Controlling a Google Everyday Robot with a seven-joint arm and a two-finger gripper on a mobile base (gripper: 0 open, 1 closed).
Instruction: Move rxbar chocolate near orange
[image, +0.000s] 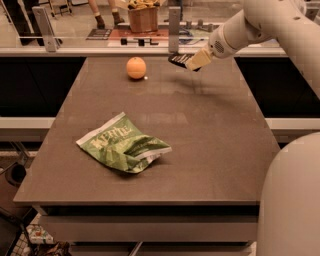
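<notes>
Pickup complete: gripper (194, 61) pinches chocolate bar (177, 59), held above far edge of table (210, 150), right of orange (136, 68), apart from it. Setting it down beside orange is left.

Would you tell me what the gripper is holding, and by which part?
The gripper, above the table at its far edge, holds the rxbar by its right end.

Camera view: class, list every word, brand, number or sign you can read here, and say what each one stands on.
"Kettle", as far as it can be made out: large white lettering on the crumpled green chip bag; its smaller print cannot be read.
Small flat black-wrapped bar, held by the end effector above the far side of the brown table: lettering unreadable.
Round smooth orange fruit: no text.
</notes>
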